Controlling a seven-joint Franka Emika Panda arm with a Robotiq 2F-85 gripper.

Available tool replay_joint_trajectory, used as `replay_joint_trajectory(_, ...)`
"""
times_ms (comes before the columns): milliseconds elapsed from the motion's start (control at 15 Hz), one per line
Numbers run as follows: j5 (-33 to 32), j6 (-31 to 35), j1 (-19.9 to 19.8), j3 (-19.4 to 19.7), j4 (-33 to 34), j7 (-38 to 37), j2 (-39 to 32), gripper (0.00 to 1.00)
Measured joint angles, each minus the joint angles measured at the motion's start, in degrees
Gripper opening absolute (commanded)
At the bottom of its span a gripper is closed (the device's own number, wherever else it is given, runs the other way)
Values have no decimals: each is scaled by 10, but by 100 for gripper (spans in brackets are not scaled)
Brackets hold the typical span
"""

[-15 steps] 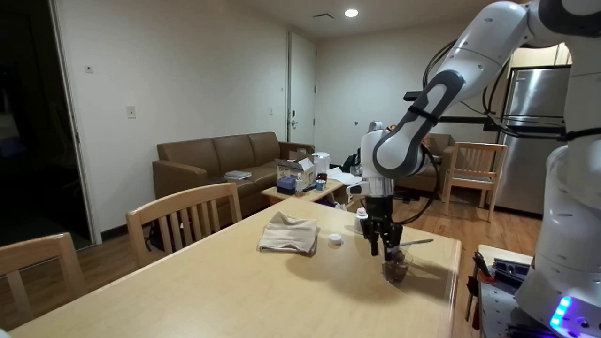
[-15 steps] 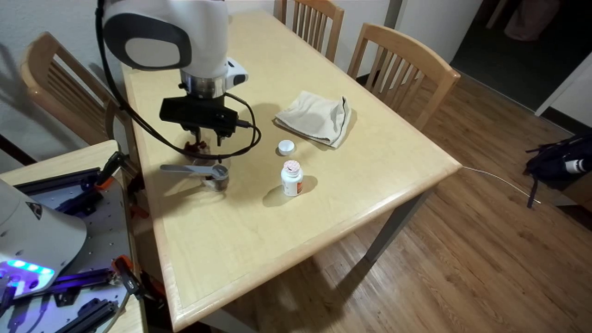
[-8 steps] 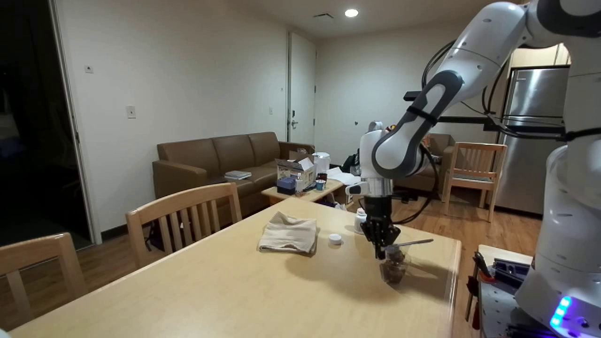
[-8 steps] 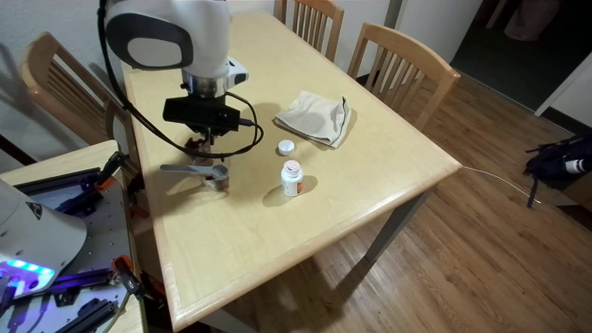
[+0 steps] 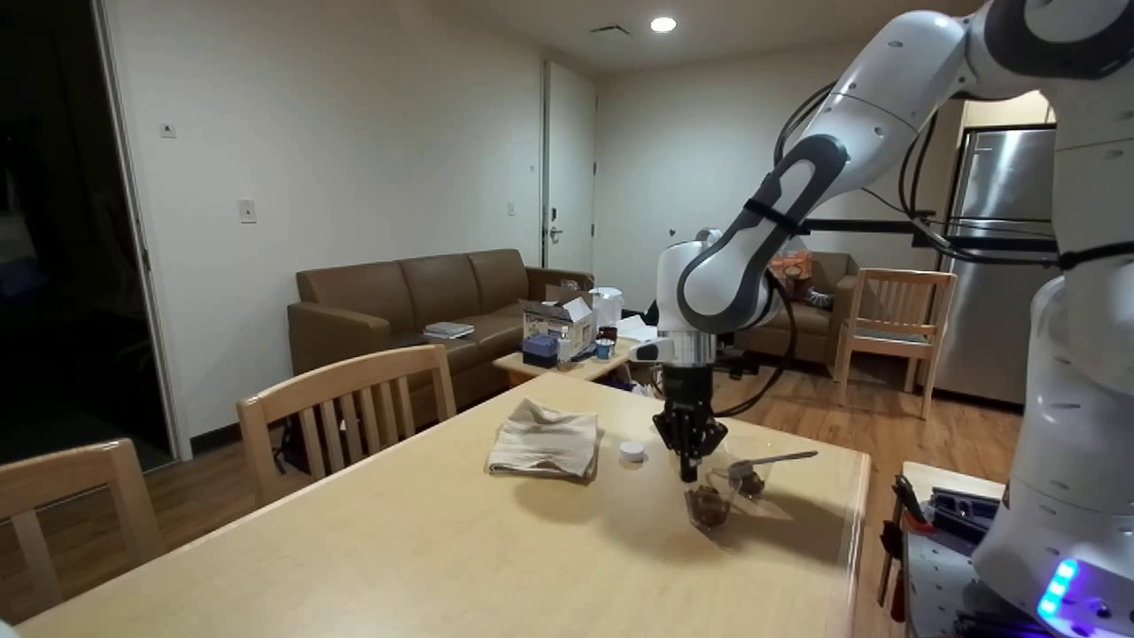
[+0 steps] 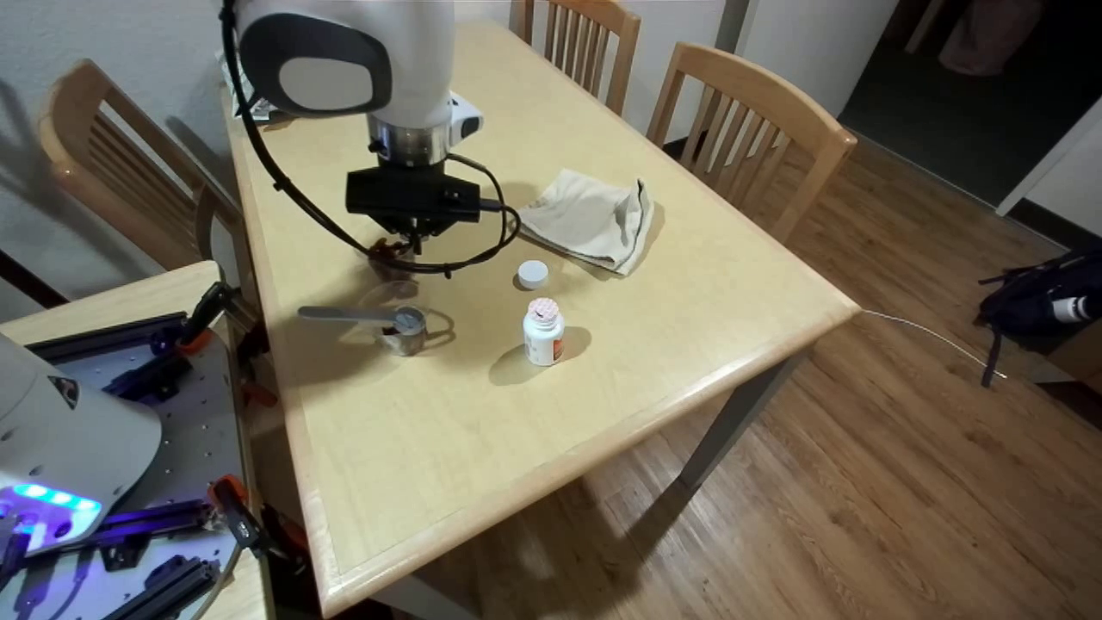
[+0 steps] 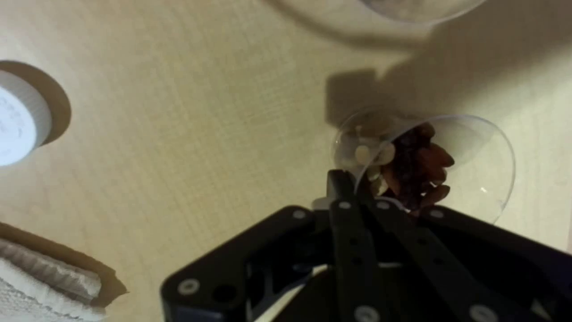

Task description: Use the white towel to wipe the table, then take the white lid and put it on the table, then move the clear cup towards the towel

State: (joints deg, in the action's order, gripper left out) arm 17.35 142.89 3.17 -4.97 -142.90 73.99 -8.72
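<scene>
My gripper point(image 7: 355, 190) is shut on the near wall of the clear cup point(image 7: 476, 145); its rim runs between the fingertips in the wrist view. Nuts and dark dried fruit lie inside this cup, which also shows in an exterior view point(image 5: 709, 507). Whether its base touches the table point(image 5: 399, 549) I cannot tell. The white towel point(image 6: 590, 220) lies folded on the table, with its edge at the lower left of the wrist view. Between towel and gripper the round white lid point(image 5: 632, 452) rests flat, also visible in the wrist view at the left edge.
A second transparent cup point(image 6: 406, 337) with a grey-handled spoon point(image 6: 344, 314) across it stands beside the held cup. A white bottle point(image 6: 544, 334) with a pinkish top is near the lid. Chairs point(image 5: 345, 408) line the table's long side.
The fingers, spread a second ago, have shut on the cup's wall. Gripper and cup have since moved away from the spoon cup, towards the towel and lid. Towel, lid and bottle stay put.
</scene>
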Motion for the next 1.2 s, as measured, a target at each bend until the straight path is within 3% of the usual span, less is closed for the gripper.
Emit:
replay_joint_trajectory(733, -69, -19, 0, -40, 164, 36, -103, 0)
replay_joint_trajectory(1200, -139, -91, 13, -64, 280, 38, -171, 0)
